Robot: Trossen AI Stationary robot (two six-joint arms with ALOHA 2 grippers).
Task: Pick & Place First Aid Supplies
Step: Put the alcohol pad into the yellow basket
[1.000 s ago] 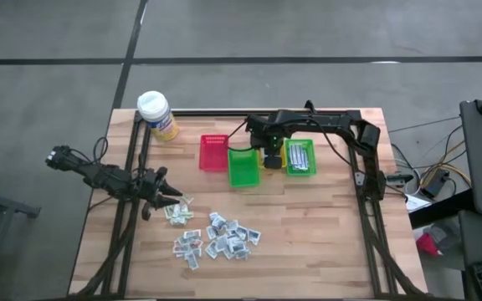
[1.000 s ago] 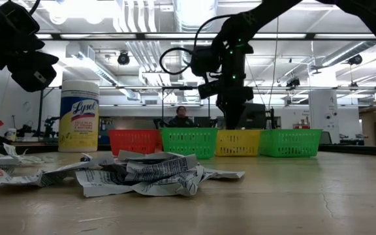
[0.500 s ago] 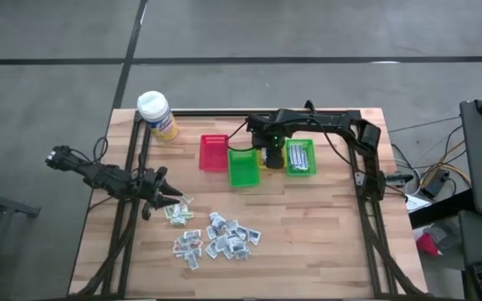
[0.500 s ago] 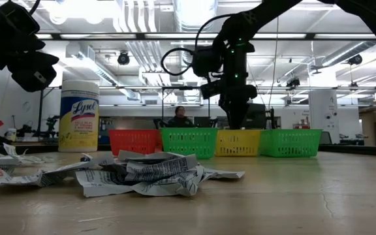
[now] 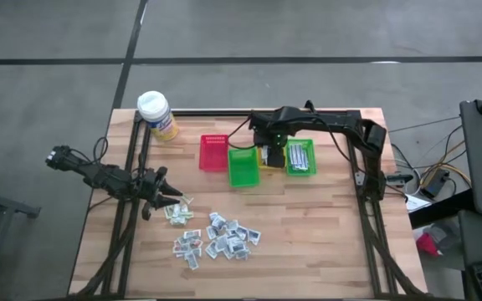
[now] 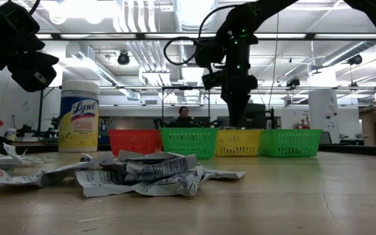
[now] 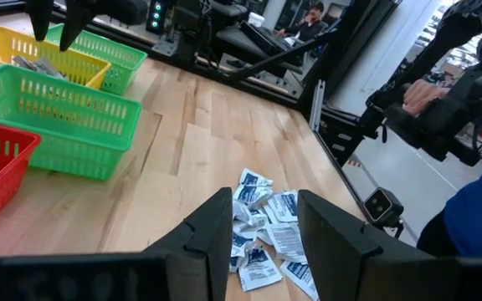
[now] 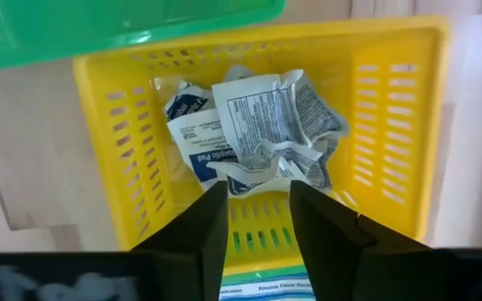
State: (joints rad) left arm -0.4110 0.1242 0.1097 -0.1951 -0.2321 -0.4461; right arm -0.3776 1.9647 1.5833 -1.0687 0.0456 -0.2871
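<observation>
Reads "Lysol" on the big tub (image 6: 78, 116). Tiny print on the packets (image 8: 253, 134), too small to read.

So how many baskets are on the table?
4, in a row along the far side: red basket, green basket, yellow basket mostly hidden under the right arm, another green basket.

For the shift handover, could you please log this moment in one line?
right gripper: open above yellow bin | packets: in bin | left gripper: open over pile
</observation>
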